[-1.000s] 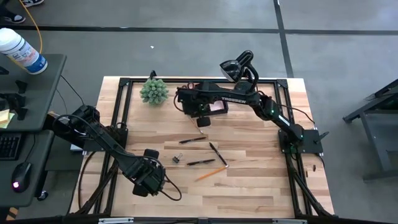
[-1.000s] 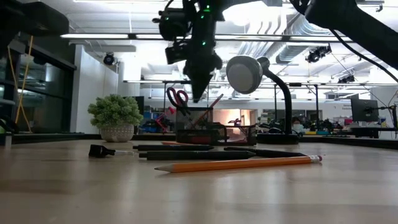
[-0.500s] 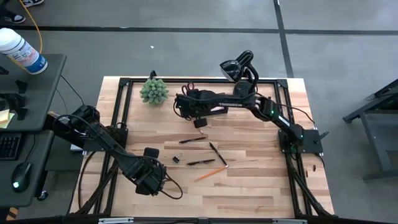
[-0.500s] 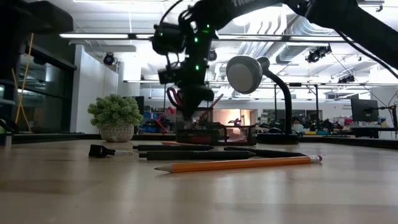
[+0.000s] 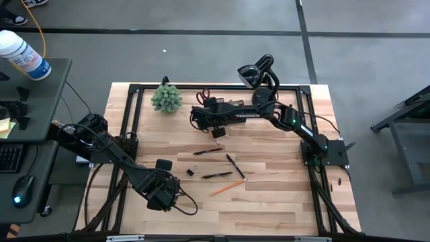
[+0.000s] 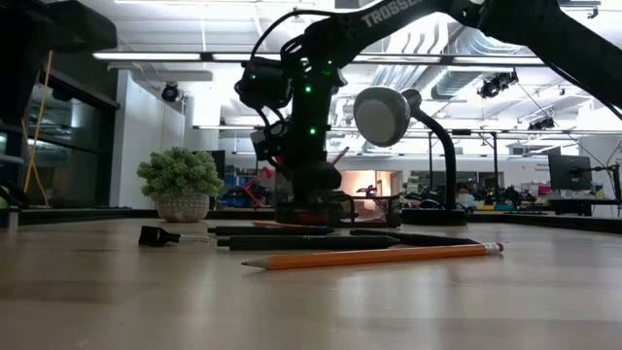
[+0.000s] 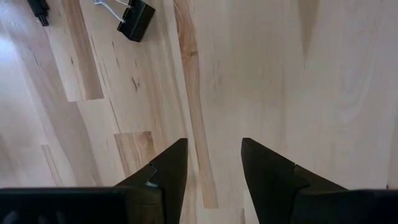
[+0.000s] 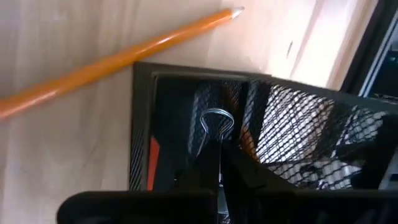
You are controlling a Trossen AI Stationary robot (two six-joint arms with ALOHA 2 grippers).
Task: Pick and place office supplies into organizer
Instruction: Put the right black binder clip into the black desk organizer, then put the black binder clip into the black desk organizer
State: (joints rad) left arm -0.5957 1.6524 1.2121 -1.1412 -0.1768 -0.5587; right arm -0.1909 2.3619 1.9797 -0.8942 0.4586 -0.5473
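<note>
The black mesh organizer (image 8: 186,70) stands at the table's far middle (image 6: 364,207), mostly under my right arm in the high view. My right gripper (image 8: 214,154) reaches down into it (image 6: 306,185), shut on a binder clip (image 8: 214,124). Red scissors handles (image 5: 205,93) stick up from the organizer. An orange pencil (image 8: 118,59) shows beside its rim. On the table lie black pens (image 5: 208,151), another orange pencil (image 5: 227,187) and a second binder clip (image 5: 191,172). My left gripper (image 7: 211,142) waits open above the near-left boards (image 5: 161,193). My right gripper pinches the binder clip between its two fingers, coming from above and pointing down. The clip's silver wire loop (image 8: 214,121) sticks out past the fingertips into the organizer's compartment. The fingers hide the clip's body, and I cannot tell whether it rests on the organizer's floor.
A spiky green plant (image 5: 166,98) stands left of the organizer and a curved-neck lamp (image 5: 255,72) to its right at the far edge. Bare wood stretches along the near edge (image 5: 269,208).
My right gripper has come down from above the organizer until its fingers are inside it, tipping steeper as it sank. The clip has gone down with it. The loose pens and pencil have stayed where they were.
</note>
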